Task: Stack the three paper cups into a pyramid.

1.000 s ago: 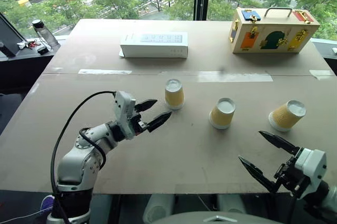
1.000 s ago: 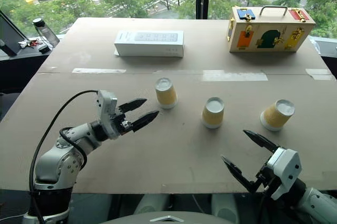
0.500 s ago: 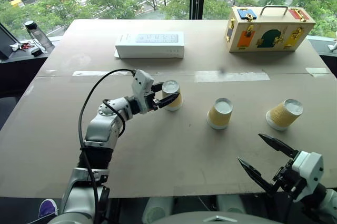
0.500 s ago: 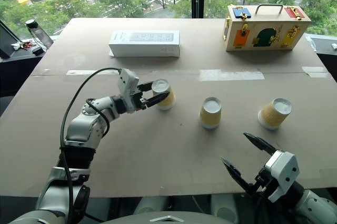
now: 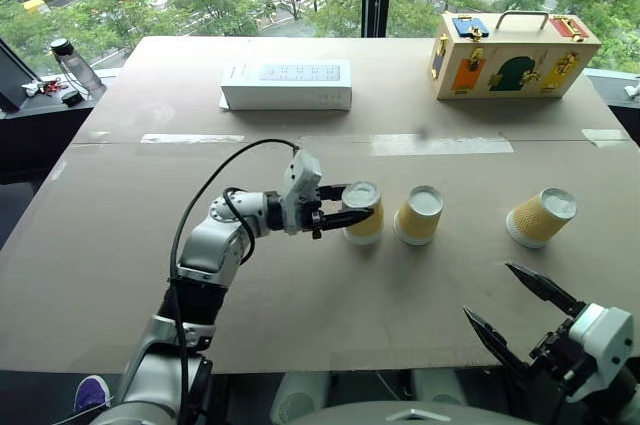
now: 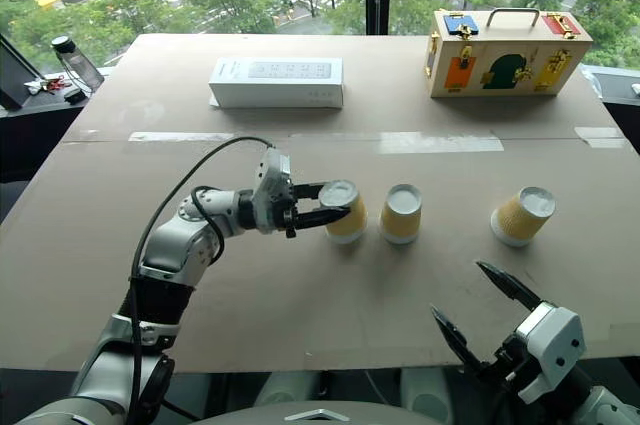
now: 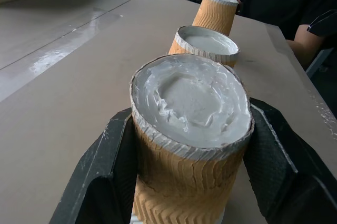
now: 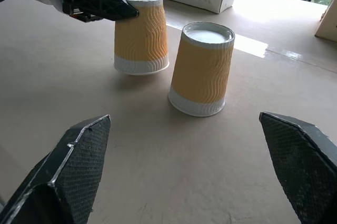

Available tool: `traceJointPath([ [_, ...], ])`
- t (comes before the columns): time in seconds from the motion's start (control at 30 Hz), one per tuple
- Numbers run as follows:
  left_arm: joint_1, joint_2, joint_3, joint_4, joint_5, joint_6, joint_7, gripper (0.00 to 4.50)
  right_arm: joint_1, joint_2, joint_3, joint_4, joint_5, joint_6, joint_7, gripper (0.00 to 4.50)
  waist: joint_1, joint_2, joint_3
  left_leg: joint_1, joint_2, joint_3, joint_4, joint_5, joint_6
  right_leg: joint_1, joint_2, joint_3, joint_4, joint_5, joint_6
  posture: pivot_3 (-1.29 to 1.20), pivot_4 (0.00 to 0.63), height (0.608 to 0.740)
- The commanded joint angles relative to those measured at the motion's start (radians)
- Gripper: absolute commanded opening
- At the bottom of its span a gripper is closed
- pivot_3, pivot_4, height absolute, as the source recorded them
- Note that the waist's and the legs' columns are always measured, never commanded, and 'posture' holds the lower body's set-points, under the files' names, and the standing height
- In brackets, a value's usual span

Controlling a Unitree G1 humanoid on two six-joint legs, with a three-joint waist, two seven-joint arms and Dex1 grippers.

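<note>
Three ribbed yellow paper cups stand upside down in a row on the brown table (image 5: 300, 285). My left gripper (image 5: 356, 209) is shut on the left cup (image 5: 363, 215), one black finger (image 7: 105, 166) on each side of it. That cup sits close beside the middle cup (image 5: 420, 215); I cannot tell whether its rim touches the table. The third cup (image 5: 543, 217) leans a little, farther right and apart. My right gripper (image 5: 489, 290) hovers open and empty near the front edge, facing the two close cups (image 8: 202, 68).
A white box (image 5: 287, 85) lies at the back left and a colourful wooden case (image 5: 515, 53) at the back right. A bottle (image 5: 65, 55) stands off the table's left side. A person in dark clothes (image 7: 284, 2) sits beyond the right end.
My left gripper shut on the left cup and carried it rightward until it stood next to the middle cup. The right gripper stayed open.
</note>
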Motion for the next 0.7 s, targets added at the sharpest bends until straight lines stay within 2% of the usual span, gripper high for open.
traceJointPath([
  [0.03,-0.019,-0.021,-0.012,-0.002,0.024,-0.053,0.003,2.2,0.025,0.003,-0.037,-0.015,0.027,-0.039,0.01,4.5,-0.001,0.0,0.0,0.0,0.0,0.0,0.0,0.0,0.0,0.0,0.0,0.0,0.0,0.0,0.0,0.0,0.15,0.74],
  [0.3,-0.048,-0.084,-0.029,0.076,0.074,-0.134,0.015,2.2,0.047,0.001,-0.043,-0.045,0.059,-0.041,0.015,4.5,0.0,0.0,0.0,0.0,0.0,0.0,0.0,0.0,0.0,0.0,0.0,0.0,0.0,0.0,0.0,0.0,0.15,0.74],
  [0.63,-0.055,-0.114,-0.032,0.109,0.089,-0.155,0.013,2.2,0.056,-0.004,-0.045,-0.046,0.057,-0.053,0.015,4.5,0.0,0.0,0.0,0.0,0.0,0.0,0.0,0.0,0.0,0.0,0.0,0.0,0.0,0.0,0.0,0.0,0.15,0.74],
  [0.7,-0.052,-0.116,-0.03,0.108,0.087,-0.158,0.01,3.24,0.048,-0.005,-0.052,-0.045,0.058,-0.049,0.008,4.5,0.0,0.0,0.0,0.0,0.0,0.0,0.0,0.0,0.0,0.0,0.0,0.0,0.0,0.0,0.001,0.0,0.15,0.74],
])
